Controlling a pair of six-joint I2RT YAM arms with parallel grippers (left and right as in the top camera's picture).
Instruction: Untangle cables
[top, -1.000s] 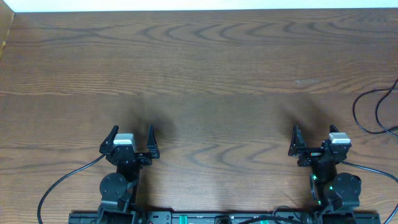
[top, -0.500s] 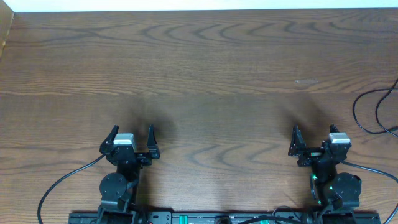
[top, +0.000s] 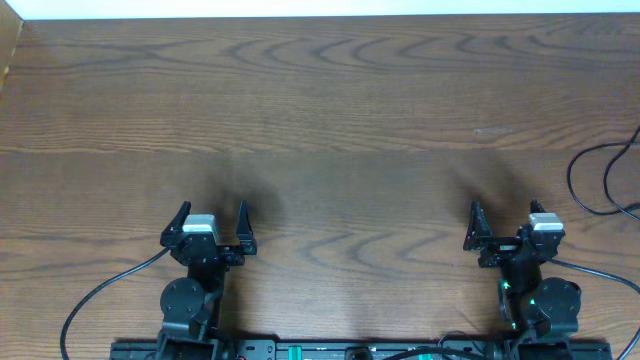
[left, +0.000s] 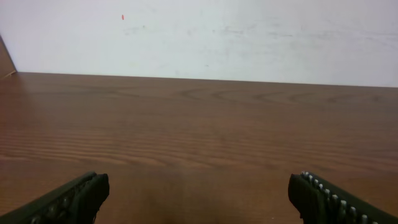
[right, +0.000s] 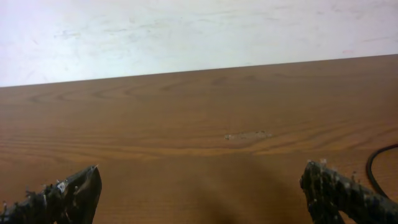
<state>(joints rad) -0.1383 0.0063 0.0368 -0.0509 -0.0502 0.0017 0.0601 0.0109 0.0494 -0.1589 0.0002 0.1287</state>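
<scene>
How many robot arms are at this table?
2. The left arm stands at the near edge of the table on the left side, and the right arm at the near edge on the right. None seems hidden.

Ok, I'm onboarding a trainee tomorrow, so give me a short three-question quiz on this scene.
1. True or false: the left gripper holds a white cord.
2. The right gripper has its fingers: A) shut, B) open, C) out of view.
3. Fill in: in the overhead view, a black cable loops at the table's ____ edge.
Key: 1 false; 2 B; 3 right.
</scene>
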